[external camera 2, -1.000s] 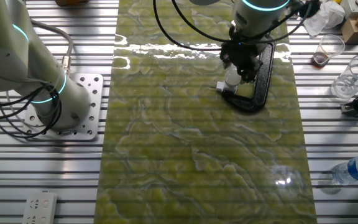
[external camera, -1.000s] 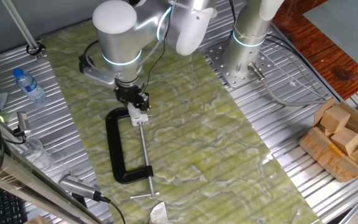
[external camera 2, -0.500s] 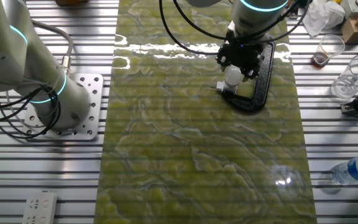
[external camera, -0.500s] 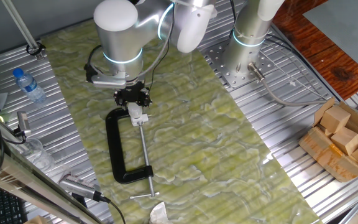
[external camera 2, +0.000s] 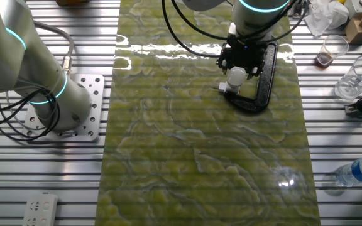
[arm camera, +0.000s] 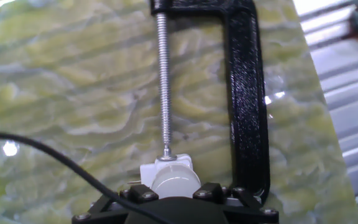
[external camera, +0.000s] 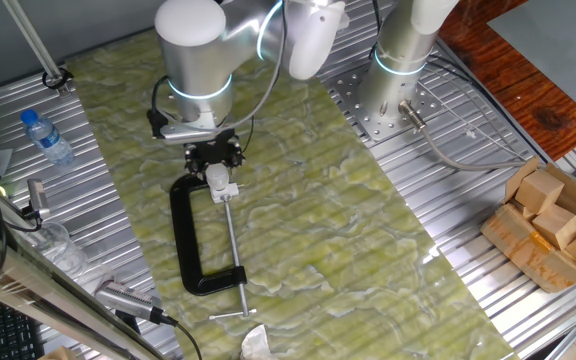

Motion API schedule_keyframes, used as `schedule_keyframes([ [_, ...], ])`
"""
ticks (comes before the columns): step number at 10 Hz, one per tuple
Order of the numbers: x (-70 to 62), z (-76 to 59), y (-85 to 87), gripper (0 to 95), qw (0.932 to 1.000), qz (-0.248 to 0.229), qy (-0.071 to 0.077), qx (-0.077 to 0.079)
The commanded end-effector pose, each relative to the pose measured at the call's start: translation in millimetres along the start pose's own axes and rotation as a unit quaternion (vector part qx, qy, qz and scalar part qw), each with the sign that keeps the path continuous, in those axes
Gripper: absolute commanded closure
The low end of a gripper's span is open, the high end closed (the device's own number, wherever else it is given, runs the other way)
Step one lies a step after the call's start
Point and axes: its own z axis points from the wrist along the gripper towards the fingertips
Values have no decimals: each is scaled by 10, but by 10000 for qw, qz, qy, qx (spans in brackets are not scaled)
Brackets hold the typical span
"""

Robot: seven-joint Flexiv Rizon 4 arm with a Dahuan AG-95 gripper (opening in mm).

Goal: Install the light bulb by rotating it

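Light bulb [external camera 2: 235, 76] is seated upright in the white socket [arm camera: 149, 172] held by the black clamp [external camera: 190, 235] on the surface, gripper [external camera 2: 237, 61] spread open right above it, so it probably should be re-gripped squarely before another gentle twist.
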Motion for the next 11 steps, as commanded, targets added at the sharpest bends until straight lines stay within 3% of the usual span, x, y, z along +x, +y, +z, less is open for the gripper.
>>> schedule_keyframes([
  [1,0,-2,-1,380,9999,-104,-4,4],
  [2,0,-2,-1,380,10000,-85,0,8],
  [5,0,-2,-1,950,10000,-2,2,14],
  [11,-1,1,-1,950,9987,502,52,-2],
])
